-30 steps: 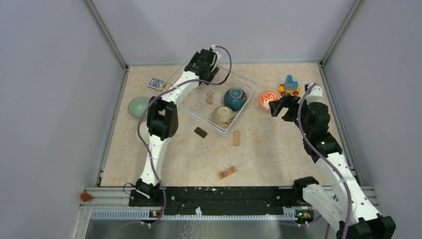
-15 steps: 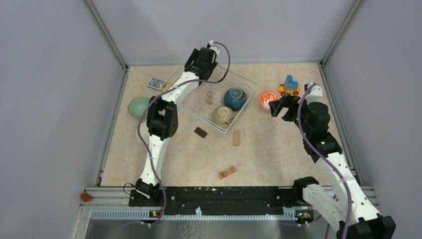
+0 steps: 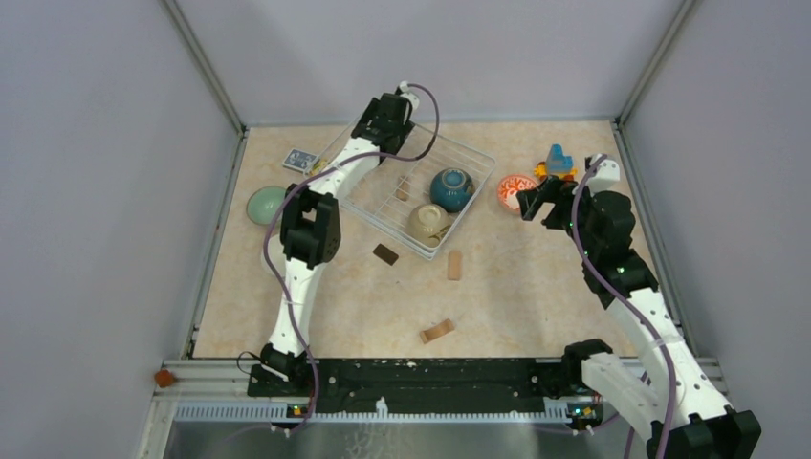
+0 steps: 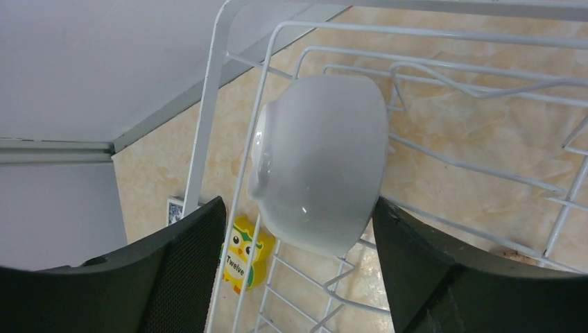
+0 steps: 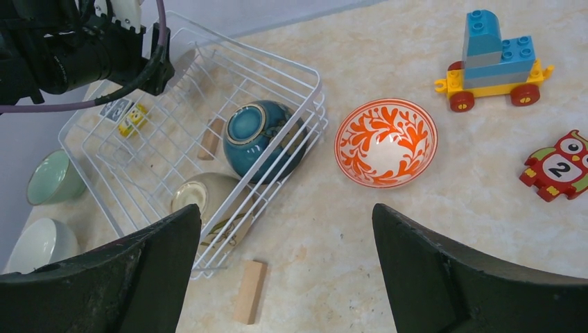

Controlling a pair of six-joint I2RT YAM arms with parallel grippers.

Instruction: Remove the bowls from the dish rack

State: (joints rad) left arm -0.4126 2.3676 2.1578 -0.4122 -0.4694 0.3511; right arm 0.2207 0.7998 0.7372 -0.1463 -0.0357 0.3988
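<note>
Left tool, from above, hangs over the dish rack's far corner, jaws hidden under the wrist, while the right tool gapes empty just beside the patterned bowl, open tabletop nearer in. From the left wrist the fingers stand wide around a tilted white bowl in the rack's corner, one clear of it, the other too close to tell. From the right wrist the teal bowl and beige bowl lie against the rack's right wall; a green bowl and a half-cut-off second white bowl sit outside
</note>
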